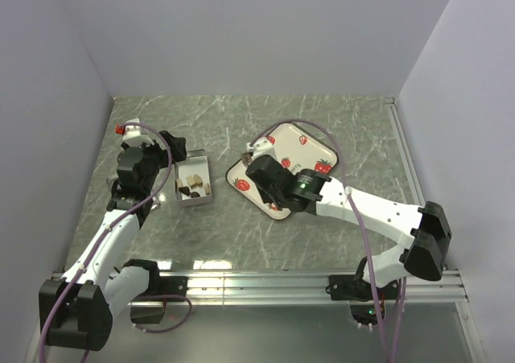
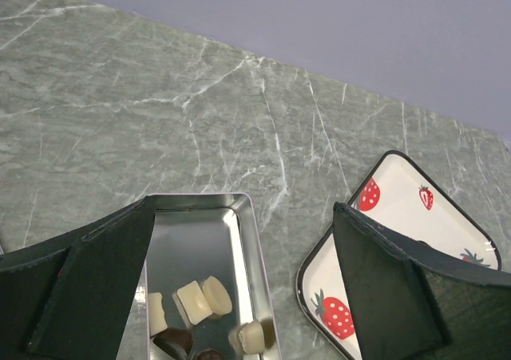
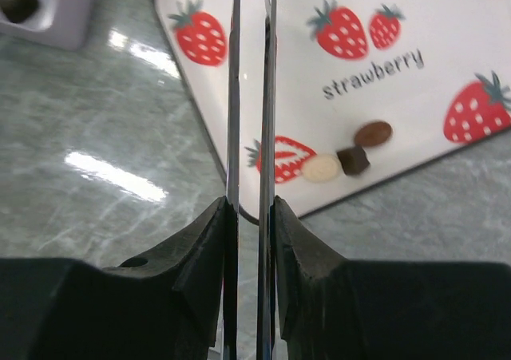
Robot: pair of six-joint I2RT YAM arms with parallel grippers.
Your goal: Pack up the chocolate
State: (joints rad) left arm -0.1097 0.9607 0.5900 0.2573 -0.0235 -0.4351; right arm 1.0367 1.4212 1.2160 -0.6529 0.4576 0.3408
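An open metal tin (image 2: 247,240) holds several cream and dark brown chocolates (image 2: 204,296); it also shows in the top view (image 1: 193,187). My left gripper (image 2: 242,208) is open and empty well above the table. My right gripper (image 3: 249,204) is shut on metal tweezers (image 3: 235,96), whose blades reach over the left part of the strawberry-print tray (image 3: 447,41). The tweezer tips are cut off by the top edge of the frame. Three chocolates lie on the tray to the right of the blades: a brown oval (image 3: 373,132), a dark square (image 3: 353,160) and a cream disc (image 3: 321,168).
The tray (image 1: 310,142) lies to the right of the tin on the grey marble table (image 1: 241,234). A small red object (image 1: 121,127) sits at the far left by the wall. Walls close in the back and both sides.
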